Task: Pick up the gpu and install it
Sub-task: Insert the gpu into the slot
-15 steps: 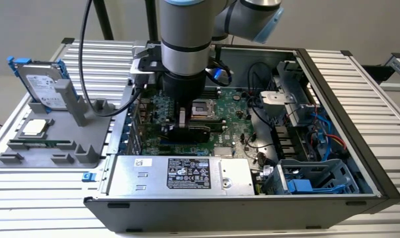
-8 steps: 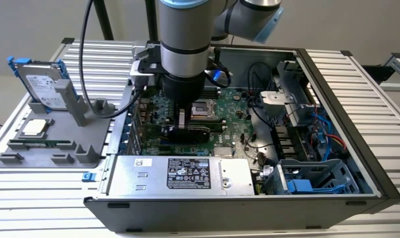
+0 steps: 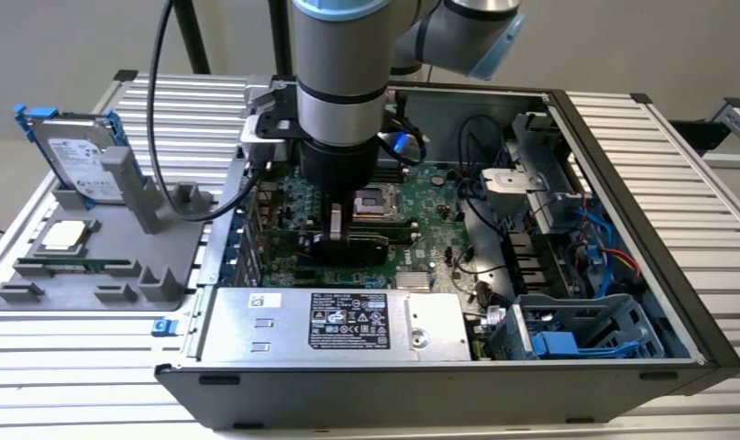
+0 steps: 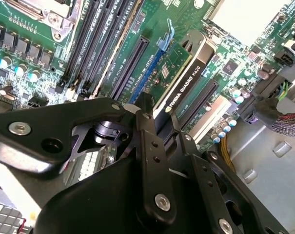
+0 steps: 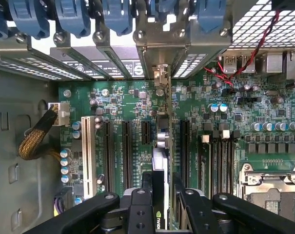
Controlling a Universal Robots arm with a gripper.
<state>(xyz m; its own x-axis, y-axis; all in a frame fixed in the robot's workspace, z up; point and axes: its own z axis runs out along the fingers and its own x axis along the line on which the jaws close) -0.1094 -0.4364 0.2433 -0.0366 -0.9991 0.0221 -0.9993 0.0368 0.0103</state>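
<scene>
The gpu (image 3: 352, 249) stands on edge over the green motherboard (image 3: 437, 243) inside the open computer case. In the second wrist view its green board face and black shroud edge (image 4: 179, 73) run along a long black expansion slot (image 4: 130, 68). In the first wrist view the gpu (image 5: 160, 156) shows edge-on, with its silver bracket (image 5: 160, 78) at the case's rear slot openings. My gripper (image 3: 341, 234) (image 4: 159, 117) (image 5: 162, 183) reaches straight down into the case. Its black fingers (image 5: 147, 180) are shut on either face of the card's upper edge.
A silver hard drive with blue rails (image 3: 82, 156) stands in a grey holder (image 3: 88, 275) at the exterior view's left, outside the case. The power supply (image 3: 333, 321), a blue drive cage (image 3: 578, 330), the CPU socket (image 5: 266, 190) and a braided cable bundle (image 5: 35, 139) surround the slot area.
</scene>
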